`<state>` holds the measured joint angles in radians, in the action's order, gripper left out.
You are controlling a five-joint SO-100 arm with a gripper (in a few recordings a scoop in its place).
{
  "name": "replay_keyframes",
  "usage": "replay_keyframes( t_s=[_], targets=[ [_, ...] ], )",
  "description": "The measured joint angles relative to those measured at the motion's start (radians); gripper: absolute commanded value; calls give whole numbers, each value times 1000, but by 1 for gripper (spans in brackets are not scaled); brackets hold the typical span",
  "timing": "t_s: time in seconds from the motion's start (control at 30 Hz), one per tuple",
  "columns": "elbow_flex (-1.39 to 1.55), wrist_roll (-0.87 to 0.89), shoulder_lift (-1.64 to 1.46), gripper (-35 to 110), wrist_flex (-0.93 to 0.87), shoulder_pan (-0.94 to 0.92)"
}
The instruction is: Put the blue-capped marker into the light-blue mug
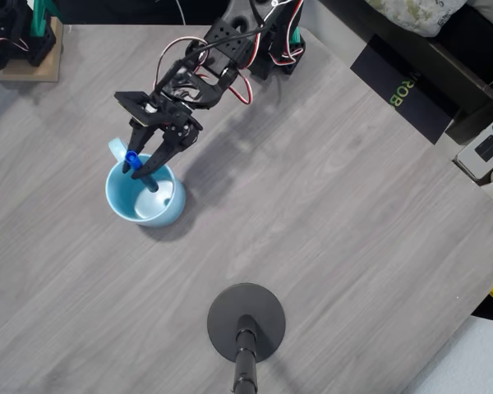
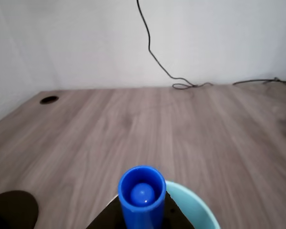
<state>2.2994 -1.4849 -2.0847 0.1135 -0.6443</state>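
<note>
In the overhead view the light-blue mug (image 1: 166,207) stands on the left half of the grey wood table, its handle pointing up-left. My gripper (image 1: 142,170) hangs over the mug's upper rim, shut on the blue-capped marker (image 1: 132,158). The marker is tilted, with the cap above the rim and the black barrel slanting down into the mug. In the wrist view the blue-capped marker (image 2: 142,195) is seen end-on as a blue ring at bottom centre, with black fingers (image 2: 174,218) on both sides and the light-blue mug (image 2: 195,207) curving just behind it.
A black round stand base (image 1: 267,312) with a pole sits at the table's front centre. A black box (image 1: 403,90) and a phone (image 1: 486,149) lie beyond the table's right edge. In the wrist view a cable hole (image 2: 49,99) marks the far left of the table.
</note>
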Motion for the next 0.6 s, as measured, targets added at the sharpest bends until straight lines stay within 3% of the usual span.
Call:
replay_keyframes(
  t_s=[0.4,0.6],
  targets=[
    [23,5,-3,1,0,2],
    [43,5,-20,21,-29,2]
  ],
)
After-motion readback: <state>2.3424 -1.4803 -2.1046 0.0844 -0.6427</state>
